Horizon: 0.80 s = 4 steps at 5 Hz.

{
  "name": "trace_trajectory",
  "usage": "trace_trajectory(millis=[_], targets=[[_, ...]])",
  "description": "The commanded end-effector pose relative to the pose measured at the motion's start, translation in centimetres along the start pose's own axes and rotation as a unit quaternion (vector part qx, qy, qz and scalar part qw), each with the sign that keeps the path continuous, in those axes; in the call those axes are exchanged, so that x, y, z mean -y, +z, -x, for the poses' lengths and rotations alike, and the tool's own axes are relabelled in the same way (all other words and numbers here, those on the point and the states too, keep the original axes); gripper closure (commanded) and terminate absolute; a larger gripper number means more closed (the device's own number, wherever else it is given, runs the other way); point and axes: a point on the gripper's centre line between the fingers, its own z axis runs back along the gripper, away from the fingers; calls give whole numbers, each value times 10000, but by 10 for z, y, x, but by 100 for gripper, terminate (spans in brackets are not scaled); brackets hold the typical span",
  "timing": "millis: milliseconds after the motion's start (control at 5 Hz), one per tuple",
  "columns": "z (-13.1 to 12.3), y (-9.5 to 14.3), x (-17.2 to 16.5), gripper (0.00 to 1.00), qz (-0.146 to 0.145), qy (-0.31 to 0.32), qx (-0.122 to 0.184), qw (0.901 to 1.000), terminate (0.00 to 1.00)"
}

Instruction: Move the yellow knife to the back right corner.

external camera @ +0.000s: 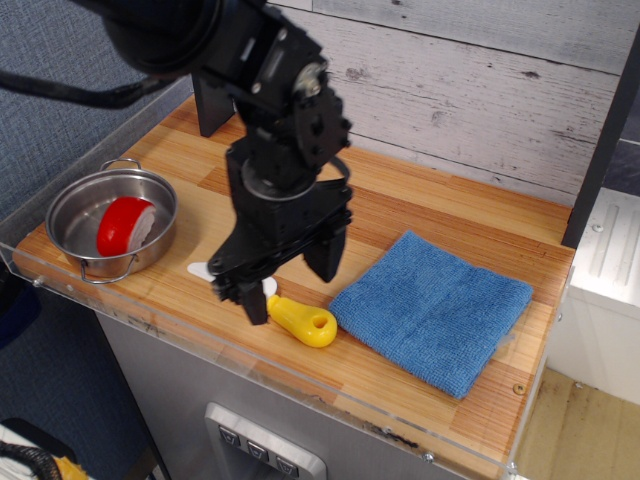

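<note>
The yellow knife (300, 321) lies near the table's front edge, its yellow handle with a hole pointing right, its white blade mostly hidden under the arm. My black gripper (288, 282) is open and stands low over the knife where the blade meets the handle, one finger (252, 298) in front of it and the other (324, 258) behind. It holds nothing. The back right corner (540, 215) of the striped wood tabletop lies by the whitewashed plank wall and a dark post (605, 130).
A blue cloth (432, 308) lies right of the knife, its left corner close to the handle. A steel pot (110, 222) holding a red-and-white object (124, 224) stands at the front left. A dark post (212, 100) stands at the back left.
</note>
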Motion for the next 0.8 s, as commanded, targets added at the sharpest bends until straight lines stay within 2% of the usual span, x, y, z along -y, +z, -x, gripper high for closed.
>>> trace_trajectory(millis=[0,600], targets=[[3,-11,-4,0,-120,-116,104,9998,0],[5,-28,-8,0,-417,-237,229,9986,0]])
